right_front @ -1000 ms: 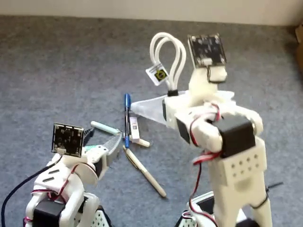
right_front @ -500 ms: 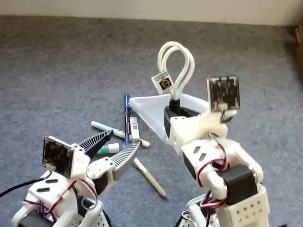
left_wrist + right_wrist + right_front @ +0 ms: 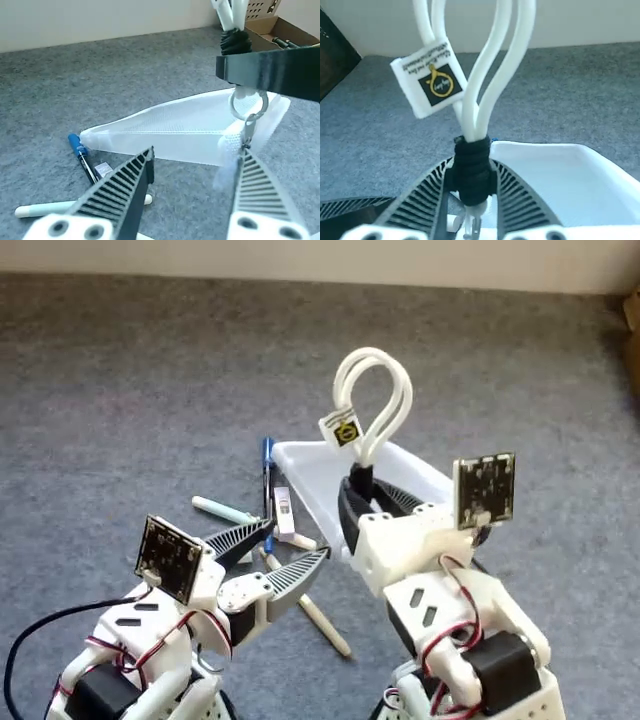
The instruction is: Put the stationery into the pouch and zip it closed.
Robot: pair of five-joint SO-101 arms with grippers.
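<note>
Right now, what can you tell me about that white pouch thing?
The pouch is white, see-through mesh, long and tapering to a corner by the blue pen. A white cord loop with a small tag rises from its black-bound end, where the right gripper clamps it. A metal ring pull hangs below.

The left arm sits folded low, its left gripper (image 3: 295,540) angled forward and slightly down, fingers (image 3: 125,195) spread wide apart with nothing between them. Beside it the right arm stands taller, elbow bent, and the right gripper (image 3: 470,165) points forward and slightly down, its fingers (image 3: 520,200) clamped on the pouch loop (image 3: 494,70)
</note>
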